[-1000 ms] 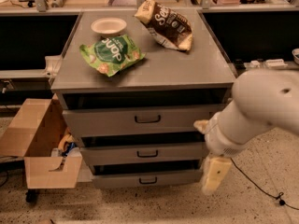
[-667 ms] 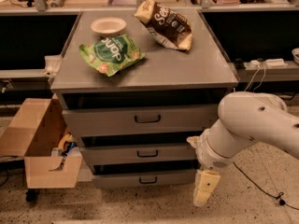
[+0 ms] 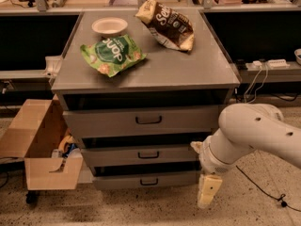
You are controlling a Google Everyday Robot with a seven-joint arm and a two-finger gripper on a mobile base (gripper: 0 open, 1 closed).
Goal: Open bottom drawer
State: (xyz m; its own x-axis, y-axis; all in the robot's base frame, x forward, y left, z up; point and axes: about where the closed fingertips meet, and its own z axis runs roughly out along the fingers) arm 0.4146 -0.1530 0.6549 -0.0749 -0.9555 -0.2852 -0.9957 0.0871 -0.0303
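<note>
The bottom drawer (image 3: 146, 180) is the lowest of three grey drawer fronts of the cabinet, with a small black loop handle (image 3: 149, 181) at its middle. It stands slightly out from the cabinet, with a dark gap above it. My white arm comes in from the right. The gripper (image 3: 208, 191) hangs pointing down just right of the bottom drawer's right end, well above the floor. It is apart from the handle.
The middle drawer (image 3: 141, 155) and top drawer (image 3: 143, 120) sit above. On the cabinet top (image 3: 188, 69) lie a green chip bag (image 3: 112, 54), a brown bag (image 3: 165, 25) and a white bowl (image 3: 109, 26). An open cardboard box (image 3: 40, 145) stands at the left. Cables (image 3: 263, 182) trail on the floor at the right.
My arm and gripper have moved down and to the left, closer to the bottom drawer's right end. The drawers look unchanged.
</note>
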